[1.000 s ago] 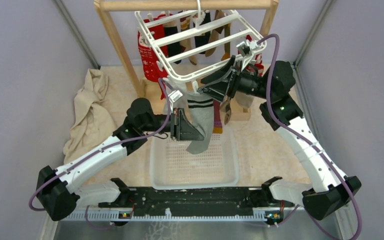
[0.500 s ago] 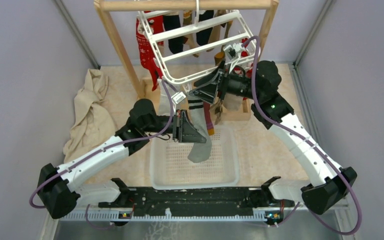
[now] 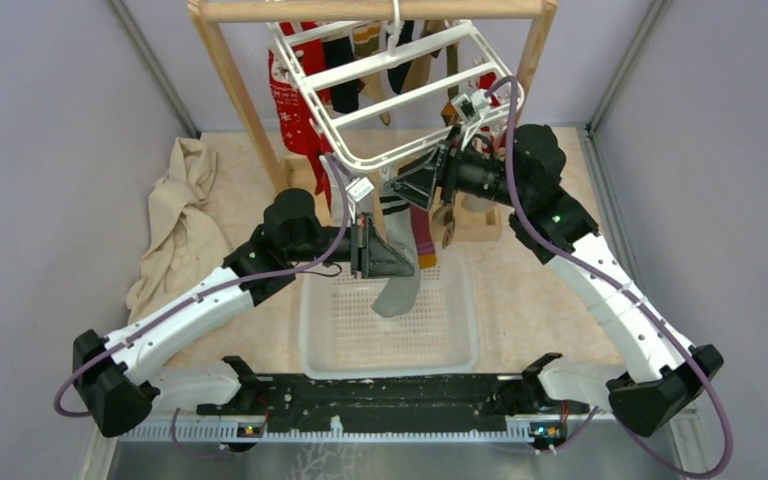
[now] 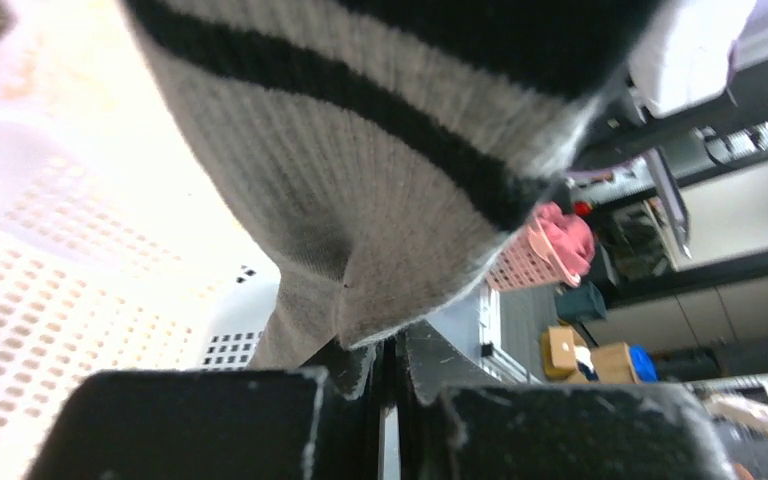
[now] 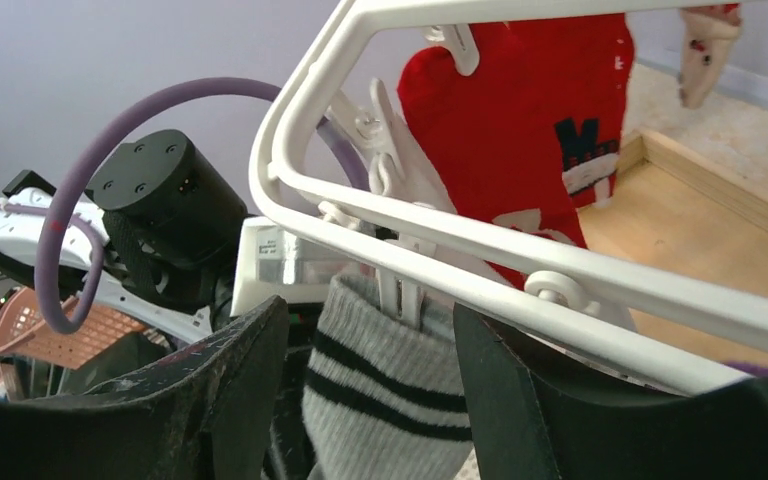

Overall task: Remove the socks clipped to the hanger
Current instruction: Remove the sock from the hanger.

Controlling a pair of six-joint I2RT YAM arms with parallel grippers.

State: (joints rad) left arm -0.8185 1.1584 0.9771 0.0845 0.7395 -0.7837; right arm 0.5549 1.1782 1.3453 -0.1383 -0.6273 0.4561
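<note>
Top external view: the hanger (image 3: 405,97) hangs tilted from the wooden frame (image 3: 260,10) at 12 o'clock, and my two arms meet under its near rail. The grey sock (image 3: 395,293), black-striped at the cuff, hangs from a clip (image 5: 400,290) at the hanger's 6 o'clock edge. Its toe dangles over the basket (image 3: 312,335) at 6 o'clock on the worktop.

My left jaws, on the 9 o'clock side, are closed on the sock's lower leg. The left wrist view shows the grey fabric pinched between them. My right jaws, on the 3 o'clock side, stand apart on either side of that clip and the cuff below it. As far as the right wrist view shows, they touch neither.

By my reading the job is at an early stage. This one sock is gripped but not yet free of its clip. Behind it, from 11 to 1 o'clock, a red sock (image 3: 295,100) and several dark and tan ones hang from the far rails, untouched. I can see no sock lying in the part of the basket that shows. A beige cloth (image 3: 175,230) lies crumpled at 9 o'clock, well apart from the work. What is left, as I judge it, is to squeeze the clip, draw the grey sock down and drop it, then repeat for every other sock.
</note>
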